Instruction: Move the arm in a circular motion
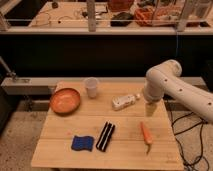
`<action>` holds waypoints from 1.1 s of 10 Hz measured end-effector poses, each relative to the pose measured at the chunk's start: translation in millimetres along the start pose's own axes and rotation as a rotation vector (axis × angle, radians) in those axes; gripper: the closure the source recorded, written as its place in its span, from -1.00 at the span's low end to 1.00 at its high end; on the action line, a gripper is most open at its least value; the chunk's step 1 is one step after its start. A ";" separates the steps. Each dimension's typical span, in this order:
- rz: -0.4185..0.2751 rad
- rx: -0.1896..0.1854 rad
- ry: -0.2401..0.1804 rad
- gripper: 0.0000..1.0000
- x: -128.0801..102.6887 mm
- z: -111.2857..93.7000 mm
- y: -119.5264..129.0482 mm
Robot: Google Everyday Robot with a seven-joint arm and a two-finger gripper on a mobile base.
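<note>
The cream-white arm (pixel 172 85) of thick rounded segments reaches in from the right edge, bends at an elbow over the table's right side and points down. Its gripper (pixel 151 109), a small tapered beige tip, hangs well above the wooden table (pixel 60 150) near the right edge. It is to the right of a white bottle (pixel 123 102) lying on its side and above an orange carrot (pixel 146 135). It touches nothing that I can see.
An orange bowl (pixel 65 100) sits at the table's left. A translucent white cup (pixel 91 87) stands at the back. A blue sponge (pixel 82 143) and a black ribbed object (pixel 105 136) lie near the front. A dark counter with a railing (pixel 100 30) runs behind the table.
</note>
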 end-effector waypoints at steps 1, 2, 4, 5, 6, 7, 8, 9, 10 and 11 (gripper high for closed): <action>0.001 0.001 0.004 -0.60 1.8 0.1 4.2; 0.001 0.002 0.003 -0.60 -0.5 -0.8 14.1; 0.004 0.003 0.008 -0.60 3.8 -1.4 31.1; 0.002 0.003 0.008 -0.60 3.9 -0.7 34.3; -0.009 0.002 0.012 -0.60 1.5 -0.9 36.6; -0.019 0.000 0.014 -0.60 -6.9 -0.9 41.1; -0.030 -0.001 0.015 -0.60 -17.5 -1.2 44.4; -0.047 -0.005 0.017 -0.60 -29.1 0.5 47.6; -0.061 -0.006 0.019 -0.60 -38.8 0.9 48.6; -0.070 -0.009 0.021 -0.60 -41.9 1.7 50.3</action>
